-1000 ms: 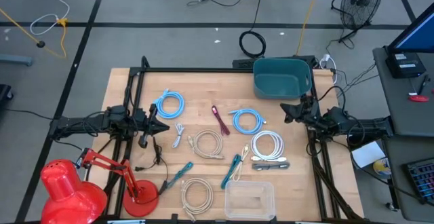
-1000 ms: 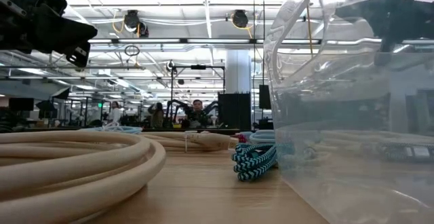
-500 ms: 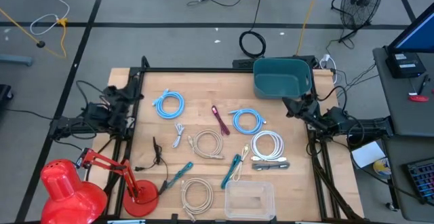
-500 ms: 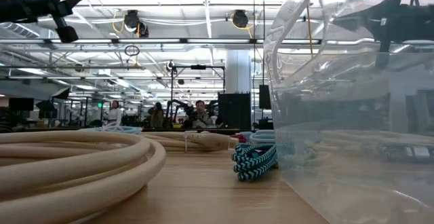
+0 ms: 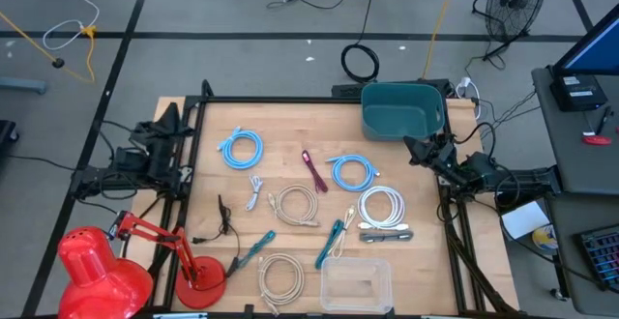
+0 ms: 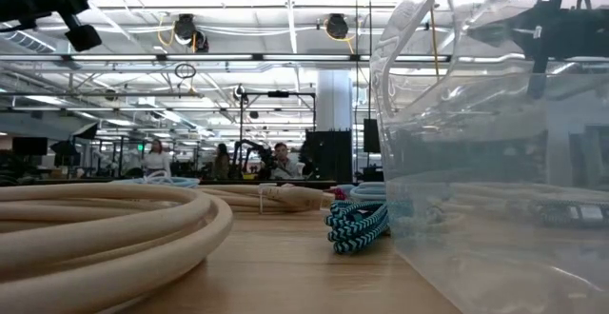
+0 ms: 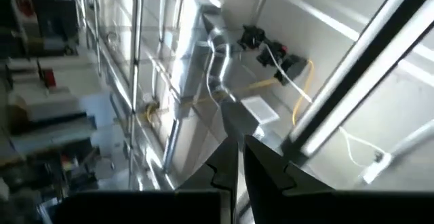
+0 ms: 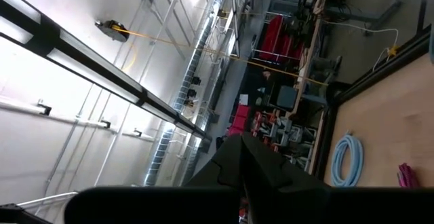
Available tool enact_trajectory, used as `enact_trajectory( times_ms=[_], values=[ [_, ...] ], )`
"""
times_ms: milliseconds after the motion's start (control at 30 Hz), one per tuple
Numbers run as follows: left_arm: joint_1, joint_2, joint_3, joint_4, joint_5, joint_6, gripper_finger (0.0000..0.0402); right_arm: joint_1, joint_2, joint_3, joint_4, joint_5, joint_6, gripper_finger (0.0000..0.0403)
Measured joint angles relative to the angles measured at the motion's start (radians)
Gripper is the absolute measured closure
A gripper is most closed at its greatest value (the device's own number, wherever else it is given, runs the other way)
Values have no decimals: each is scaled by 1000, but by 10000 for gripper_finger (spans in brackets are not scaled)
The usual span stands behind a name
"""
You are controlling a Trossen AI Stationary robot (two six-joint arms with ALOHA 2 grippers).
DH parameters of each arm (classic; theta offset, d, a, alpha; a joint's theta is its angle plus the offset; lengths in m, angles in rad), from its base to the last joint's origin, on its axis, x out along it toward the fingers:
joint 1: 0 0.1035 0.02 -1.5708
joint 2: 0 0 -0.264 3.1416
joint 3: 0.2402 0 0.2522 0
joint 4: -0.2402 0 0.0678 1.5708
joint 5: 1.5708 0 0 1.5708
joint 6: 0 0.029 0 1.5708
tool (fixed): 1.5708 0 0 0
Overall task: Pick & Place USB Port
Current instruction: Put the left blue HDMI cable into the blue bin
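The USB port looks like the small grey bar (image 5: pixel 386 233) lying flat on the wooden table (image 5: pixel 290 126), just near of a white cable coil (image 5: pixel 381 206). My left gripper (image 5: pixel 165 119) is at the table's left edge, shut and empty. It is tipped upward, and in the left wrist view the left gripper (image 7: pixel 239 161) faces the ceiling. My right gripper (image 5: pixel 412 149) hovers at the right edge below the teal bin (image 5: pixel 402 109), shut and empty. The right wrist view shows the right gripper (image 8: pixel 239 157) slanting up, far from the grey bar.
Blue coils (image 5: pixel 241 148) (image 5: pixel 352 172), beige coils (image 5: pixel 295 205) (image 5: pixel 280 276), teal cables (image 5: pixel 330 240) and a magenta cable (image 5: pixel 313 169) lie scattered on the table. A clear tub (image 5: pixel 356 285) stands at the near edge and a red lamp (image 5: pixel 102 271) at the near left corner.
My left gripper has drawn back from over the table's left part toward the left and far edge. It has risen, rolled and tipped from roughly level to pointing upward, and stayed shut. My right gripper has turned slightly in place. The cables and the grey bar lie as before.
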Motion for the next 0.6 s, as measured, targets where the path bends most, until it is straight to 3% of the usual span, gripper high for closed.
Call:
enact_trajectory(
  times_ms=[133, 333, 467, 600],
  values=[
    [6, 0, 14, 16, -68, 94, 376, 0, 0, 0, 0, 0, -3, 403],
    [6, 0, 101, -146, -24, 126, 376, 0, 0, 0, -1, 0, -5, 403],
    [6, 41, 293, -580, 184, 70, 376, 0, 0, 0, -1, -1, -22, 403],
    [6, 224, 550, -1139, 345, 60, 376, 0, 0, 0, -1, 0, -36, 403]
  ],
)
